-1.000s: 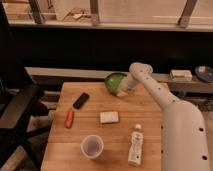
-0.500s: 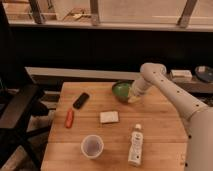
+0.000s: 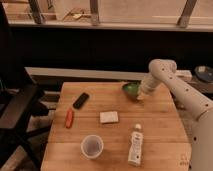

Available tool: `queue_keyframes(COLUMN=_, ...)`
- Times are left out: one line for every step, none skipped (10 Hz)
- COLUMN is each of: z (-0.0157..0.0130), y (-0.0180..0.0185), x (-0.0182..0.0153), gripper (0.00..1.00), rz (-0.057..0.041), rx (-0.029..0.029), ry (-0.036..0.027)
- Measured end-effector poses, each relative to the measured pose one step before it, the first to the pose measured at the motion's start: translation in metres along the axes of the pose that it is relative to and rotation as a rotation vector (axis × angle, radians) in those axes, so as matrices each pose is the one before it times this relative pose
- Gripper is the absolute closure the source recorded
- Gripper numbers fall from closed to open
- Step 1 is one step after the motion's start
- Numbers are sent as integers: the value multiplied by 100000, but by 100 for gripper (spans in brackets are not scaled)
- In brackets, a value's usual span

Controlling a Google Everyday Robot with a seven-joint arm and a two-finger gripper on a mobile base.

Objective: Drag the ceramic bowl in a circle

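Observation:
The green ceramic bowl [image 3: 130, 90] is held up above the far part of the wooden table [image 3: 160, 125], right of centre. It is glossy and shallow, and its right side is covered by the arm. My gripper [image 3: 141, 96] is at the bowl's right rim, reaching down from the white arm [image 3: 172, 82] that comes in from the right. The gripper's tips touch or overlap the bowl's edge.
A black phone [image 3: 81, 100], a red marker-like object [image 3: 69, 118], a white packet [image 3: 109, 117], a translucent plastic cup [image 3: 92, 147] and a white bottle lying down [image 3: 134, 145] are on the table. A black chair [image 3: 17, 107] stands at the left.
The bowl and the gripper have moved to the right along the far edge of the table, and the arm has swung back to the right with them.

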Motion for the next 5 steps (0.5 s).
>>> queue_keyframes(z=369, y=-1501, x=-1449, gripper=100, rz=-2893, rx=1190, ry=-580)
queue_keyframes(z=539, y=-1472, x=-2319, gripper=100, rz=-4443, rx=854, ry=-1759)
queue_keyframes(z=343, y=-782, x=-1773, gripper=100, rz=-3551, rx=375, ry=-1365)
queue_keyframes(z=804, y=-500, x=-2955, gripper=100, rz=-6443, rx=-595, ry=-1954)
queue_keyframes(z=487, y=223, x=-2201, gripper=100, rz=-5295, rx=-1103, ry=-1473)
